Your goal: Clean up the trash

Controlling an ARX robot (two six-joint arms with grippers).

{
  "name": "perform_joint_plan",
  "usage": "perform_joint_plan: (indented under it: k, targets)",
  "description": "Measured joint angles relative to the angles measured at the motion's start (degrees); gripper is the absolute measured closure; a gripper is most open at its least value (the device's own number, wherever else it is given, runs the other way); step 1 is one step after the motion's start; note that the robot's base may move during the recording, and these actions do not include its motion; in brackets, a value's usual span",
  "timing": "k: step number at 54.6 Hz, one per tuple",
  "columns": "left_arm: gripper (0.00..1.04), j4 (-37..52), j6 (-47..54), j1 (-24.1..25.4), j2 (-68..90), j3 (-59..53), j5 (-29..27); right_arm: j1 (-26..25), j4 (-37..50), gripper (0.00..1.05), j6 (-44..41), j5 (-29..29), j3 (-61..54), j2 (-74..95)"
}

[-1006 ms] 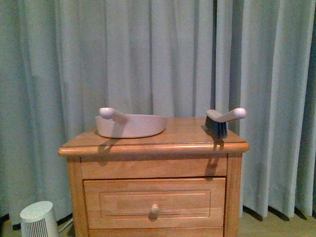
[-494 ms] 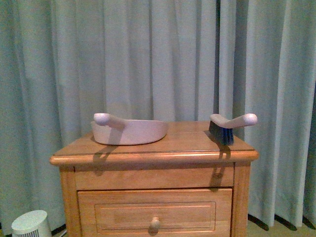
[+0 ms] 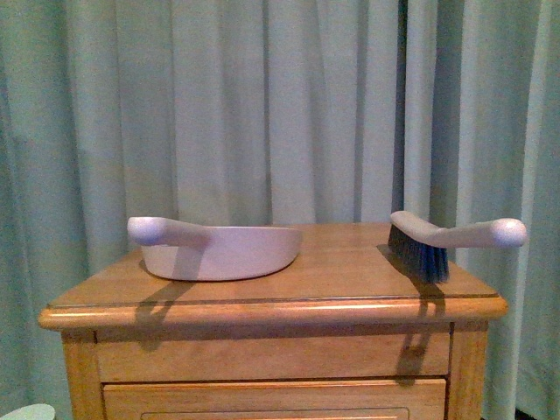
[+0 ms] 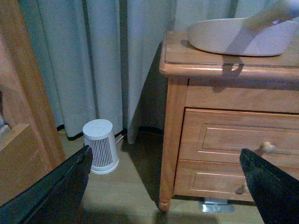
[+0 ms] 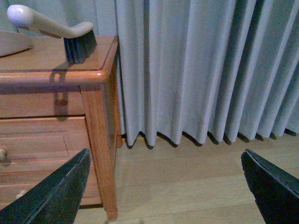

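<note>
Wooden cabinet (image 3: pixel 271 308) holds a dustpan (image 3: pixel 223 252) and brush (image 3: pixel 437 241); the trash shows in no view. Left claw (image 4: pixel 164 156) and right claw (image 5: pixel 165 157) hang spread, empty; I'd grip the 2 handles squarely, mid-length.

Front view: fan (image 3: pixel 24 413) mostly off-frame, nightstand (image 3: pixel 262 306) btm half too.

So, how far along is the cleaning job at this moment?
Nothing looks done: no paper trash is in view. Nothing is in hand: the left gripper and right gripper are both open and empty. The dustpan and brush lie on the cabinet. Left: find the trash and clear it.
</note>
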State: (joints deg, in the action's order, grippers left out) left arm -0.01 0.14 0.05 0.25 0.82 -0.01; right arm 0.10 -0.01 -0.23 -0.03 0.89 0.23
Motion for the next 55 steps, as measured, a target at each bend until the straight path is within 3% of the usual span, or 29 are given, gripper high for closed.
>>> perform_joint_plan:
  k: [36, 42, 50, 55]
  targets:
    - [0.08, -0.09, -0.09, 0.0, 0.07, 0.02, 0.07, 0.0, -0.02, 0.07, 0.04, 0.0, 0.0, 0.0]
    - [0.08, -9.75, -0.42, -0.63, 9.81, 5.05, -0.31, 0.0, -0.02, 0.07, 0.04, -0.02, 0.0, 0.0]
    - [0.08, 0.72, 2.32, -3.32, 26.99, 11.89, -3.72, 0.0, -0.02, 0.07, 0.04, 0.02, 0.0, 0.0]
    - [0.08, 9.01, 9.22, -9.9, 44.04, 22.27, -11.28, 0.0, -0.02, 0.07, 0.04, 0.0, 0.0, 0.0]
